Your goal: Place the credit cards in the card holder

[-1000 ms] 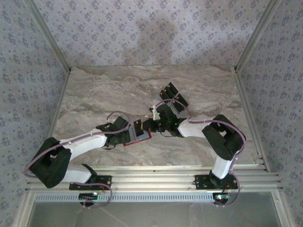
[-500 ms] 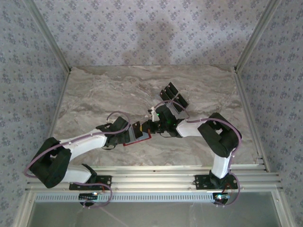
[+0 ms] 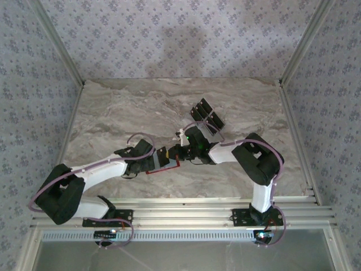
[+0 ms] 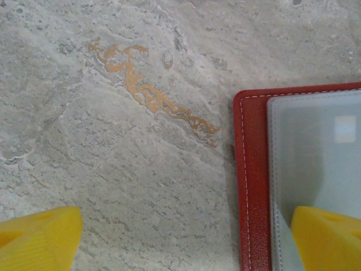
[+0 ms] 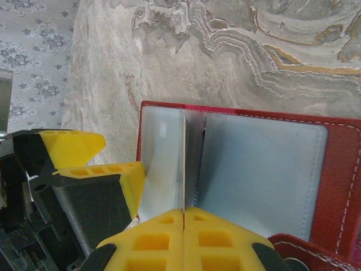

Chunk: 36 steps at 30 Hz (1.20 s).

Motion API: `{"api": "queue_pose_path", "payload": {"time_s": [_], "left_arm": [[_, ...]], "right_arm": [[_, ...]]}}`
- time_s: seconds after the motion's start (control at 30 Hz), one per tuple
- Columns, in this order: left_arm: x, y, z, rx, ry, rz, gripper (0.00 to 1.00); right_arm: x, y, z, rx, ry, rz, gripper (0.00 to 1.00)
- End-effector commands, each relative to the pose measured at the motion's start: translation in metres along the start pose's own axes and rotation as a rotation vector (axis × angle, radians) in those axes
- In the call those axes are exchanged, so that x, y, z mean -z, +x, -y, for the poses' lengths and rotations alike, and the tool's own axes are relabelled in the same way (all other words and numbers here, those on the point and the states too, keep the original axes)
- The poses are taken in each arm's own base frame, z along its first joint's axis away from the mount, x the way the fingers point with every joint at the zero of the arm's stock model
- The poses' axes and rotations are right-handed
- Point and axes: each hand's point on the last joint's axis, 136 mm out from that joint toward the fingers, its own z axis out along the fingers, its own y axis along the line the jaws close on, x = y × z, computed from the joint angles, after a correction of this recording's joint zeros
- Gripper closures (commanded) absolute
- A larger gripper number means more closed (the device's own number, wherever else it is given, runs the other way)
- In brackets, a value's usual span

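My right pincer (image 5: 184,223) is clamped on 1 credit card (image 5: 184,164), edge-on over the open card holder (image 5: 338,169) at the middle of the counter (image 3: 113,113). My left pincer (image 4: 183,240) gapes wide astride the holder's edge.

- Left gripper (image 3: 155,161) and right gripper (image 3: 171,153) meet over the red wallet (image 5: 265,169), blocking the middle
- Black cards (image 3: 207,116) sit at 1 o'clock
- Open table (image 3: 113,107) at 10 o'clock

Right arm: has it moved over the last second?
Yes. The right arm has swung left; its black elbow now sits farther from the aluminium rail on the right.
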Motion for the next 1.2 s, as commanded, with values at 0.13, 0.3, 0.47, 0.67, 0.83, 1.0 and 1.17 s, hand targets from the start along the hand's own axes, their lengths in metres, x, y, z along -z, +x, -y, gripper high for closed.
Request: {"api": "queue_pose_path", "payload": {"time_s": [0.13, 0.3, 0.47, 0.67, 0.83, 1.0, 1.17], "left_arm": [[-0.003, 0.013, -0.015, -0.022, -0.057, -0.036, 0.05], [-0.003, 0.013, -0.015, -0.021, -0.057, -0.038, 0.05], [-0.003, 0.014, -0.016, -0.022, -0.06, -0.038, 0.05], [-0.003, 0.014, -0.016, -0.023, -0.06, -0.038, 0.05], [-0.003, 0.014, -0.016, -0.023, -0.059, -0.039, 0.05], [-0.003, 0.014, -0.016, -0.022, -0.059, -0.038, 0.05], [-0.004, 0.015, -0.016, -0.024, -0.059, -0.039, 0.05]], "right_arm": [[-0.004, 0.008, 0.003, -0.026, -0.014, -0.023, 1.0], [-0.005, 0.008, 0.007, -0.072, -0.038, -0.013, 1.0], [-0.007, 0.007, 0.008, -0.112, -0.065, -0.005, 1.0], [-0.006, 0.008, 0.008, -0.129, -0.07, 0.0, 1.0], [-0.006, 0.013, 0.014, -0.144, -0.053, -0.005, 1.0], [-0.006, 0.018, 0.019, -0.155, -0.038, -0.008, 1.0], [-0.005, 0.021, 0.022, -0.165, -0.029, -0.008, 1.0]]}}
